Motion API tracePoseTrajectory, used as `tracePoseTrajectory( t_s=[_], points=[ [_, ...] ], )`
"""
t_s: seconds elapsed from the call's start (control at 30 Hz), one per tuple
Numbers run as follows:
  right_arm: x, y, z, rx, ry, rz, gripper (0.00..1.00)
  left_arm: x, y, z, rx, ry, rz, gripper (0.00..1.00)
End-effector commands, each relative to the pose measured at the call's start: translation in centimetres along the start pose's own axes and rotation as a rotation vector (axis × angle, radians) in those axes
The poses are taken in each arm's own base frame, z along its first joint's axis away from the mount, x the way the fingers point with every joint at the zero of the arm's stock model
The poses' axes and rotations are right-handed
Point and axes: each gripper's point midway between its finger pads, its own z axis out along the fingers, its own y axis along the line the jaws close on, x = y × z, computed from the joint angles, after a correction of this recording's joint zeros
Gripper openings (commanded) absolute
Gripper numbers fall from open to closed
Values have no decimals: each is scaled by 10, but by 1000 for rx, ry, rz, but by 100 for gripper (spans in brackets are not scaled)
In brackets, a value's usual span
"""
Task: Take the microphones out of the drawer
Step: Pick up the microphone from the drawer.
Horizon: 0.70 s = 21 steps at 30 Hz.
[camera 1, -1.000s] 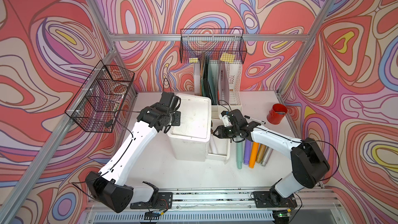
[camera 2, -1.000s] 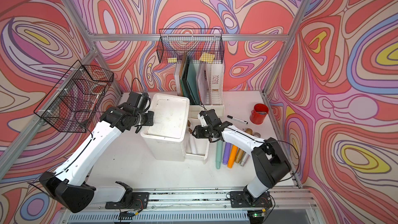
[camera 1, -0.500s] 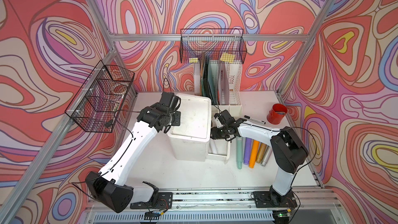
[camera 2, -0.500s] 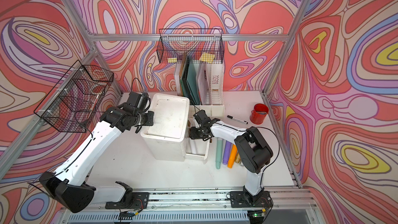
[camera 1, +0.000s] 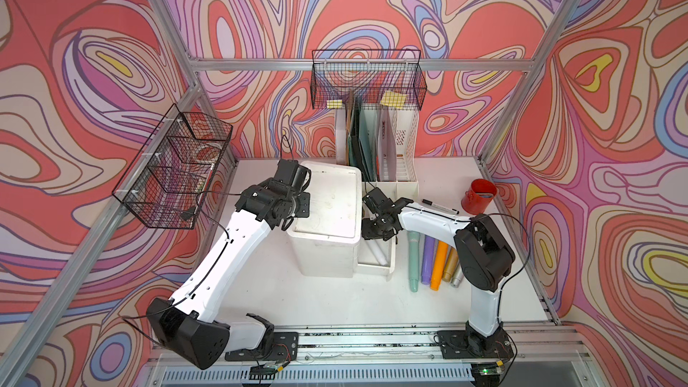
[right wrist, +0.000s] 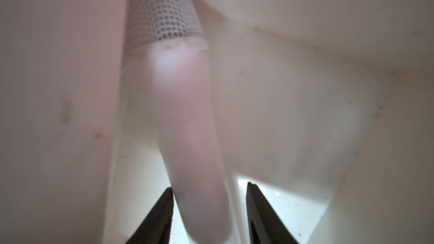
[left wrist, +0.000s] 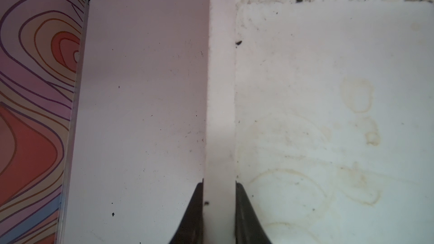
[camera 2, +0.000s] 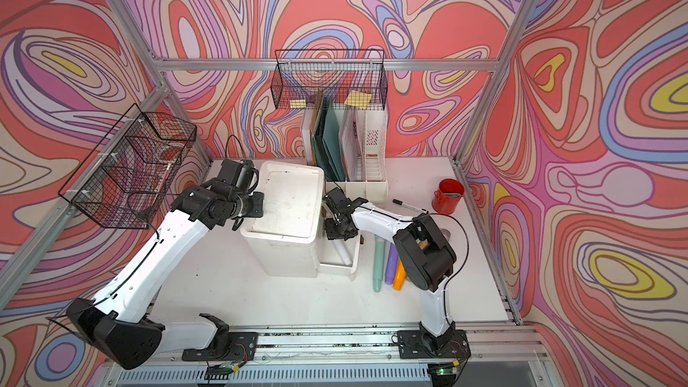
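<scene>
Right tool deeper in drawer; microphone white, mesh head.

The walls are swirling in red, pink, purple, blue and yellow bands. The drawer unit is showing white with faint brownish rings, the microphone is looking whitish with a gridded mesh head, and the cup is glowing red.
</scene>
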Motion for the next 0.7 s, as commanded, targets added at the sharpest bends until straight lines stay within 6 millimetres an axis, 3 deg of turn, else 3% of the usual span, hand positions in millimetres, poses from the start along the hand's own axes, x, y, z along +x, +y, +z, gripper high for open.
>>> tracePoseTrajectory(
  t_s=[0.0, 0.27, 0.67],
  points=[
    [19, 5, 16, 108, 45, -49, 49, 9, -5, 7, 10, 28, 32, 0],
    [24, 10, 25, 134, 79, -77, 46, 9, -3, 5, 0, 23, 34, 0],
    [20, 15, 15, 103, 59, -71, 8, 7, -4, 5, 3, 21, 39, 0]
  ],
)
